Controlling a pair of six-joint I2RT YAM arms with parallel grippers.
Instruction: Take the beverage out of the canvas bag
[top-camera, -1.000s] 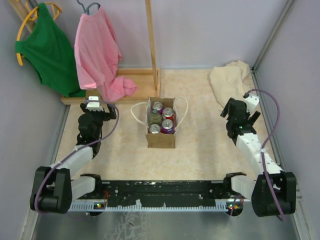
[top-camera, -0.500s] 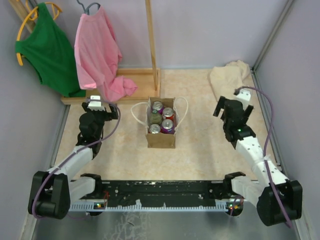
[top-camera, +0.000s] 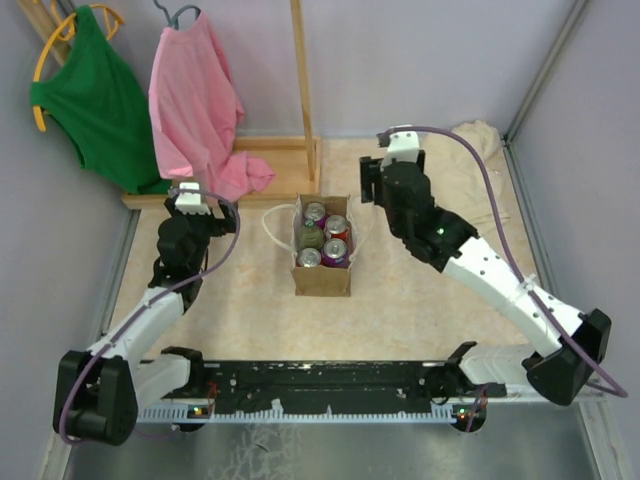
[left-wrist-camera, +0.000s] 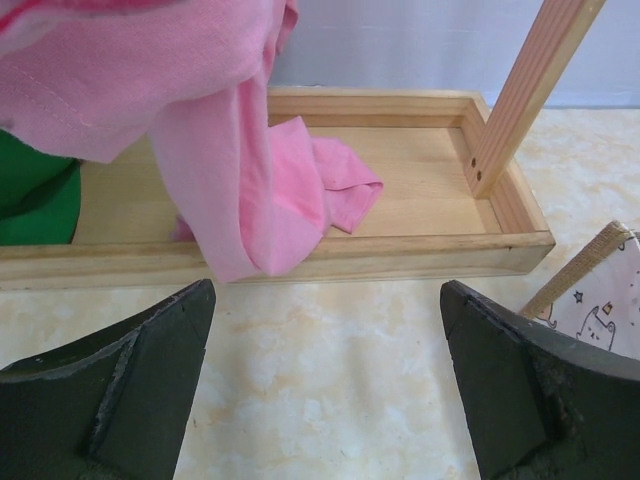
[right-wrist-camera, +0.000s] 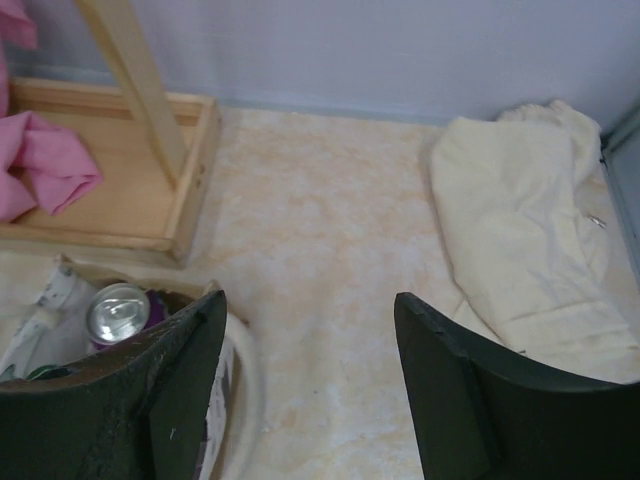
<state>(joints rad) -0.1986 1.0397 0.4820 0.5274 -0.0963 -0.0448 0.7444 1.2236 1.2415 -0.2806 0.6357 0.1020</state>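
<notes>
The canvas bag (top-camera: 322, 272) stands upright at mid-table, tan with white rope handles (top-camera: 270, 226), and holds several beverage cans (top-camera: 335, 250). My right gripper (top-camera: 371, 193) hovers open just beyond the bag's far right corner. In the right wrist view the gripper (right-wrist-camera: 310, 335) has bare floor between its fingers, and a silver-topped purple can (right-wrist-camera: 118, 312) and a rope handle (right-wrist-camera: 248, 385) lie by the left finger (right-wrist-camera: 150, 400). My left gripper (top-camera: 195, 212) (left-wrist-camera: 325, 315) is open and empty, left of the bag, facing the wooden base.
A wooden rack base (top-camera: 262, 160) with an upright post (top-camera: 303, 80) stands behind the bag. A pink shirt (top-camera: 195, 105) and a green one (top-camera: 95, 95) hang at the back left. A pale beige cloth (top-camera: 460, 150) is heaped at the back right. Grey walls enclose the table.
My right arm has swung from the right side leftward and farther back, up to the bag's far right corner. The left arm has barely moved.
</notes>
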